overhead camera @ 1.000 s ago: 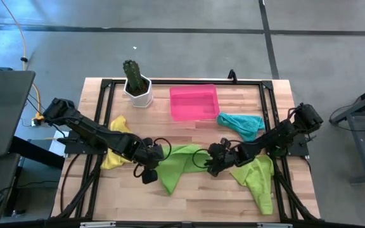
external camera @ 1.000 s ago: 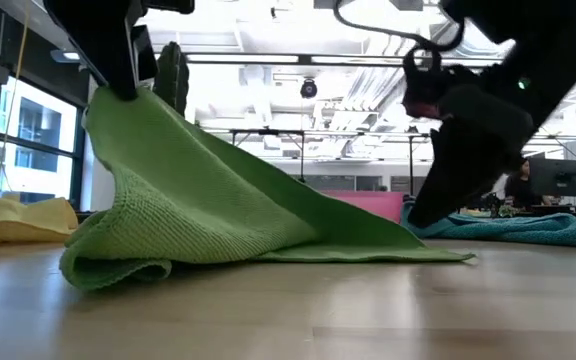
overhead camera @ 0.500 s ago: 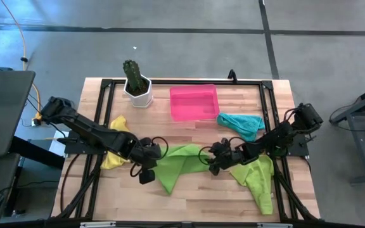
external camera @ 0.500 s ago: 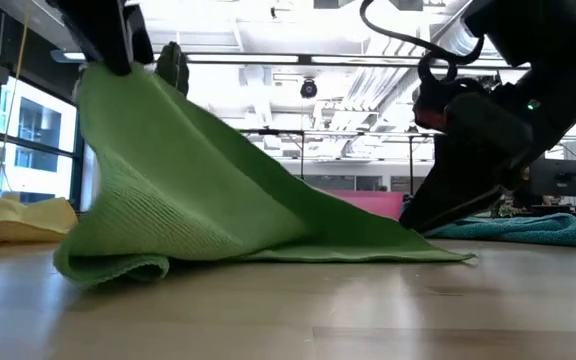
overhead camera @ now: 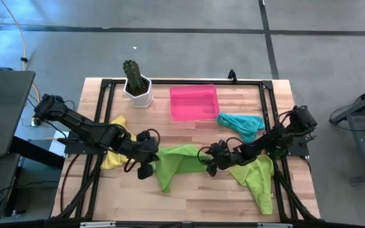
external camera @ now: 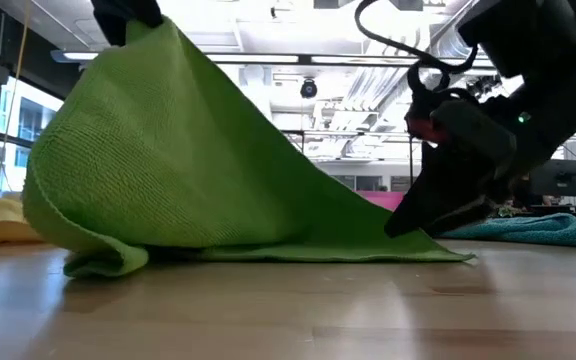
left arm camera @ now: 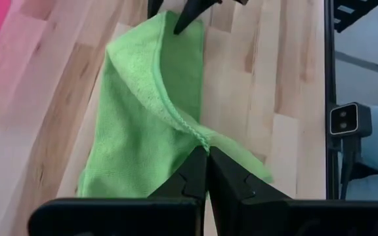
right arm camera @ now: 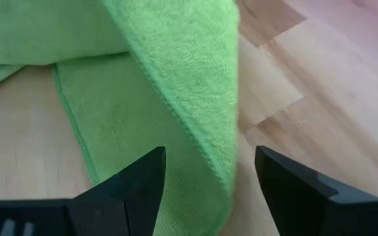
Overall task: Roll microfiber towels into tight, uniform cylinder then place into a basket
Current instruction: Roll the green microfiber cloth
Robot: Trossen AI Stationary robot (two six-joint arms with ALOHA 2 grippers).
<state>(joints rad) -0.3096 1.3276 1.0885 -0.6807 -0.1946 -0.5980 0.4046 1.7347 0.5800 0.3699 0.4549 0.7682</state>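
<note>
You see a green cactus in a white pot (overhead camera: 137, 86) standing near the far left corner of the light wooden table (overhead camera: 189, 196).

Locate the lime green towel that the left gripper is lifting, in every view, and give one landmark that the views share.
High view: the lime green towel lies mid-table between both grippers.
Low view: it fills the left half, raised like a tent.
Left wrist view: it stretches ahead of the shut fingers.
Right wrist view: its folded edge runs between the open fingers.
Shared landmark: the pink basket, also in the low view.
</note>
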